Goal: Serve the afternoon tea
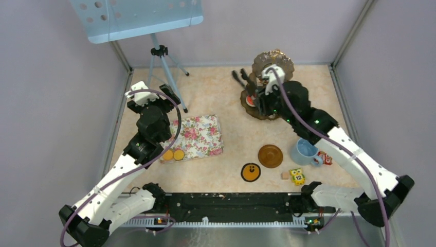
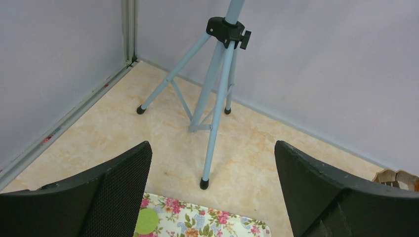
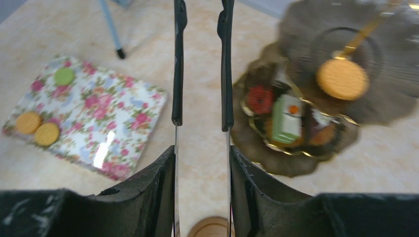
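Observation:
The dark gold-trimmed stand (image 1: 274, 60) stands at the back right. It carries an orange round (image 3: 342, 79) on an upper tier, and a red round (image 3: 260, 98) and a green cake slice (image 3: 286, 118) lower down. My right gripper (image 3: 201, 158) is shut on metal tongs (image 3: 226, 64). Their black tips stand apart with nothing between them, just left of the stand. A floral tray (image 1: 203, 135) holds two orange rounds (image 1: 173, 155) and a green round (image 2: 147, 220). My left gripper (image 2: 212, 197) hangs open over the tray's far corner. The light blue cup (image 1: 305, 152) stands beside the brown saucer (image 1: 270, 156).
A blue tripod (image 2: 217, 84) holding a perforated board stands at the back left, one foot close to the tray. Near the front lie a round orange face piece (image 1: 251, 172), a yellow owl block (image 1: 296, 176), a small wooden cube (image 1: 285, 175) and a red item (image 1: 325, 158). Grey walls enclose the table.

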Motion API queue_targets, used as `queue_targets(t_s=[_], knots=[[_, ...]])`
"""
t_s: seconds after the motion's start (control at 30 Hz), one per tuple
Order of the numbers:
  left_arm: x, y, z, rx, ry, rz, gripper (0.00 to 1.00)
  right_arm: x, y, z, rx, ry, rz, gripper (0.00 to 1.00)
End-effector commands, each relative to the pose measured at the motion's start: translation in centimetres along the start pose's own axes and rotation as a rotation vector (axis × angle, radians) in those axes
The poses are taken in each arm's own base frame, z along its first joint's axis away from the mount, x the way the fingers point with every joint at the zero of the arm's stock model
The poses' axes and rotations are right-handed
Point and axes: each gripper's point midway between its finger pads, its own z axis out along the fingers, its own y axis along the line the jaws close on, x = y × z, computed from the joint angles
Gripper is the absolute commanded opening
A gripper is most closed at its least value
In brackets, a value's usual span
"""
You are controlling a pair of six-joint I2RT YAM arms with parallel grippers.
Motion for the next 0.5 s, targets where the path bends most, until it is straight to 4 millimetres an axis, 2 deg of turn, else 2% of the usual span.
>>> queue_targets(t_s=[0.0,0.2,0.23,0.37,0.47], knots=[[-1.4,0.2,-0.1,-0.009,-0.032,-0.034,0.99,0.0,7.9,2.3,-0.237,0.001,-0.069,0.39],[-1.7,0.6,-0.1,-0.025,-0.041,-0.036,0.99,5.6,18.7,4.8,-0.454,0.096,-0.171,0.39],[-1.7,0.7,-0.2,-0.03,-0.044,-0.037,0.99,7.0,20.3,5.5,-0.476,0.12,-0.189,0.39],[-2.2,1.2,-0.3,-0.053,-0.057,-0.048,0.99,9.5,25.2,7.6,-0.534,0.111,-0.195,0.4],[-2.8,1.8,-0.5,-0.076,-0.074,-0.062,0.99,10.5,27.7,9.5,-0.548,0.075,-0.189,0.41]])
